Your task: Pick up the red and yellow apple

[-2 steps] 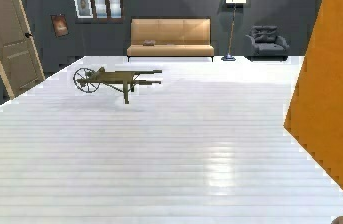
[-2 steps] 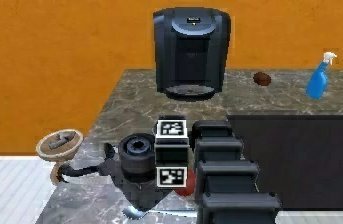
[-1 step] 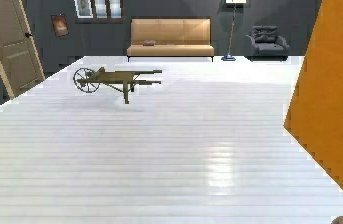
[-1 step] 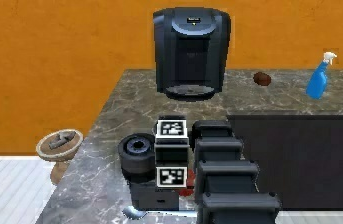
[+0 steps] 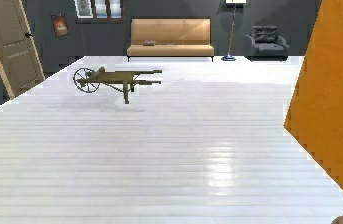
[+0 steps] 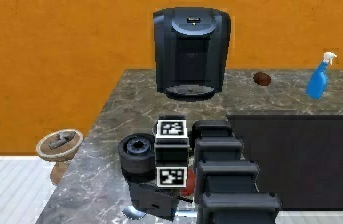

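1. Apple: the likeliest candidate is a bright red thing partly hidden behind the arm, just right of the lower white marker square. Too little of it shows to confirm red and yellow.
2. A small dark round thing lies between the black coffee machine (image 6: 191,52) and the blue spray bottle (image 6: 321,76), apart from both and somewhat closer to the machine.
3. In front of it, a dark recessed panel (image 6: 299,150) takes up the counter's right part in the arm side view.
4. What could go wrong, as I judge it:
   - The reddish thing sits farther out and to the right of the gripper (image 6: 136,158), so reaching straight out from here would miss it and head toward the coffee machine.
   - A round fruit rolls when nudged off-centre, and a glancing touch could send it toward the wall or the bottle.
   - If the blob is not the apple, a grasp here is wasted.
5. The arm (image 6: 229,185) rises over the counter's near part. The gripper's dark body sits just right of the two white marker squares (image 6: 170,128).
6. I cannot make out its far end against the counter, so I cannot tell how its fingers stand or whether it holds anything.
7. Beyond the counter's left end, a small brown round stand (image 6: 59,145) sits on the floor. The forward view has white floor (image 5: 179,160), a wheelbarrow (image 5: 119,80) and a tan sofa (image 5: 170,38).
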